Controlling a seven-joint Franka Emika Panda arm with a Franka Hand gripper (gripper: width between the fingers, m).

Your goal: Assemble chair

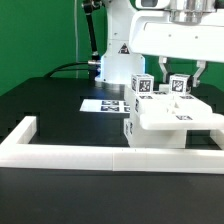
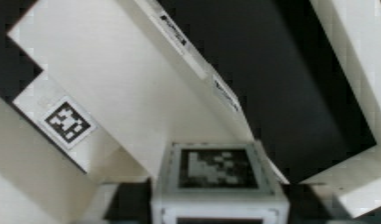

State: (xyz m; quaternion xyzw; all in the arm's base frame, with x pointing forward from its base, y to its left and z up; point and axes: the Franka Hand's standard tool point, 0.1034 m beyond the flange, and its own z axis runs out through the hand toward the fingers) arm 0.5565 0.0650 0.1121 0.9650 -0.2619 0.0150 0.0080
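Claw (image 1: 181,72) hangs at upper right of the exterior view, straight over the chair (image 1: 168,116). Two dark fingertips (image 1: 162,71) flank a small tagged white block (image 1: 180,84) standing up from the chair's top. The jaws are about half open, pinched on that block. The wrist view agrees: a tagged block end (image 2: 212,172) sits between two dark pads (image 2: 130,196) pressing its sides.

The chair is white plastic, blocky and partly built. A wide flat slab (image 1: 178,117) lies on top, with a chunky block body beneath. It has black-and-white square tags. Two tagged upright blocks are visible on top: the gripped one and a second (image 1: 143,85) toward the exterior view's left. A further tag shows on the slab's top face. In the wrist view, long white bars (image 2: 134,70) slant across the frame, one with a square tag (image 2: 68,120).

The chair sits on the black surface (image 1: 45,105), right of centre in the exterior view and inside the white border frame (image 1: 95,150), near its front rail. One marker board (image 1: 106,104) lies flat behind the chair to the exterior view's left. One robot base (image 1: 115,55) stands at the back. A green backdrop (image 1: 35,35) is behind.
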